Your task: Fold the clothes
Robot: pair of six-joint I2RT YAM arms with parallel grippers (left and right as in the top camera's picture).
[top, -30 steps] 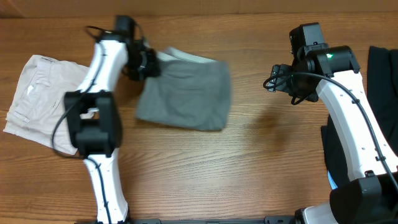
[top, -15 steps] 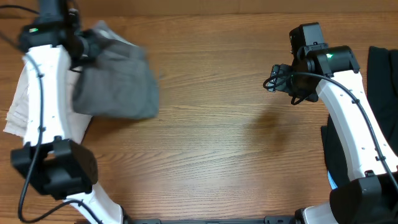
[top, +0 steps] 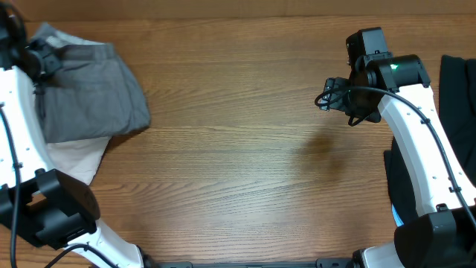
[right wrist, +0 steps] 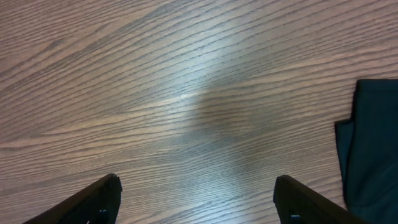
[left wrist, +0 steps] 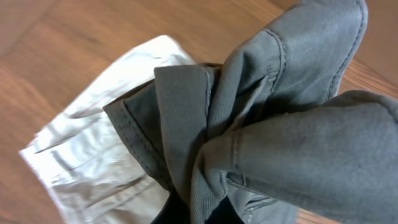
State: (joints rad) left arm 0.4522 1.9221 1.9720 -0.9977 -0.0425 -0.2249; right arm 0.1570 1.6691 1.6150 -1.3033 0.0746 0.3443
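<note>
My left claw (top: 36,59) sits at the upper left of the overhead frame, clenched on a bunched edge of the grey shorts (top: 89,89). In the left wrist view the grey fabric gathers into thick folds that run down to the dark fingers at the bottom edge. The rest of the shorts hangs from my left claw in the air, above the cream shorts (top: 71,158), which show below and to the left. My right claw (right wrist: 202,205) hangs released above bare wood in the upper right, jaws wide apart. A black garment (right wrist: 376,149) lies along the right edge.
</note>
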